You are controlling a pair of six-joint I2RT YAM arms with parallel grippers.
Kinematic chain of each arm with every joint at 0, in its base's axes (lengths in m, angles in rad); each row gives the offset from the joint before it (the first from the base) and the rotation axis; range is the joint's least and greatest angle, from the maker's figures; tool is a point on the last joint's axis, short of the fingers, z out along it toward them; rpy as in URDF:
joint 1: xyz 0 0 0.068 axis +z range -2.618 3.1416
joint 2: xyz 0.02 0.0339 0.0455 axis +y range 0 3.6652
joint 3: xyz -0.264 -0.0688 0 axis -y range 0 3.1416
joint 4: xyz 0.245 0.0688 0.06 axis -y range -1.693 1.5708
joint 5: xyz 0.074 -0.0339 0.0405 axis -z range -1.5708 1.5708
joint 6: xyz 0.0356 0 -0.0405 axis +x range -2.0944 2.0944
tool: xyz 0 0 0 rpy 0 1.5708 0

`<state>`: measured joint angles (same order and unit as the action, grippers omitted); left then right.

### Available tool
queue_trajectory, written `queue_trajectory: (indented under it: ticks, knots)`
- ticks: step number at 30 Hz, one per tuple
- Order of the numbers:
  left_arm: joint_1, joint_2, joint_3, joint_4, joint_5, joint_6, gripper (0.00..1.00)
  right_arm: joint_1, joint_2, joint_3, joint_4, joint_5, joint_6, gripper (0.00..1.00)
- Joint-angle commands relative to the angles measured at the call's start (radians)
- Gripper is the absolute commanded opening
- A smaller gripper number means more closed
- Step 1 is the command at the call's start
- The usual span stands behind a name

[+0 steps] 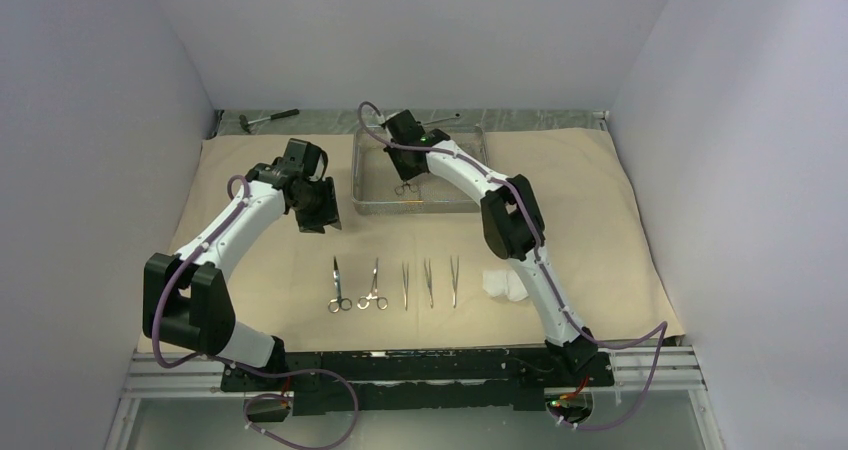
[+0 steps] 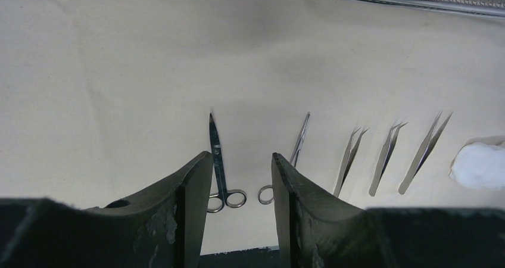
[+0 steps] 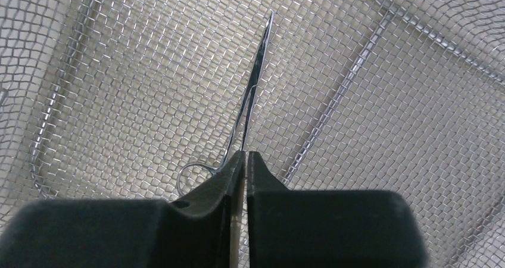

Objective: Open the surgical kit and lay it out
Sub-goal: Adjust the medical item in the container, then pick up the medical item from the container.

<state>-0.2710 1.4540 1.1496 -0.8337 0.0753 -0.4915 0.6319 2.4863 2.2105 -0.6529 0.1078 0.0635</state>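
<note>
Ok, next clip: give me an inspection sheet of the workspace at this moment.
Surface: tan wrap sheet spread open.
Job's things: mesh tray at the far side; scissors, one clamp and three tweezers in a near row; gauze at its right end.
Clutter: hammer and thin wrench at the far edge.
End effectors: left end effector open above the sheet; right end effector nearly shut above a second clamp inside the tray.
Cables: purple cable along each arm.
Surroundings: plain walls on three sides.
</note>
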Motion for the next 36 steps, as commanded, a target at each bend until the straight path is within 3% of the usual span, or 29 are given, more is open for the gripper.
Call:
queue_trajectory:
  ticks: [1,4,8,20,24,30,36]
  knots:
    - [0.006,-0.015,-0.001,0.029,0.015,-0.009,0.47,0.0,-0.085,0.023,-0.002,0.017,0.022,0.17]
    - [0.006,-0.015,0.003,0.023,0.014,-0.005,0.47,0.002,-0.056,0.081,0.009,0.007,0.035,0.3]
    - [0.006,-0.018,0.005,0.012,0.009,-0.001,0.47,0.003,-0.011,0.096,0.05,0.034,0.042,0.37]
    - [0.006,-0.021,0.015,-0.015,0.006,0.009,0.47,-0.001,0.101,0.166,0.113,0.02,-0.035,0.38]
    - [0.006,-0.023,0.01,-0.012,0.002,0.011,0.47,-0.001,0.118,0.176,0.071,0.008,-0.027,0.33]
    - [0.006,-0.015,0.009,-0.003,0.005,0.01,0.47,-0.012,0.117,0.174,-0.012,-0.032,0.019,0.14]
    - [0.007,-0.015,0.0,0.008,0.01,0.007,0.47,-0.023,0.087,0.164,-0.114,-0.022,0.036,0.09]
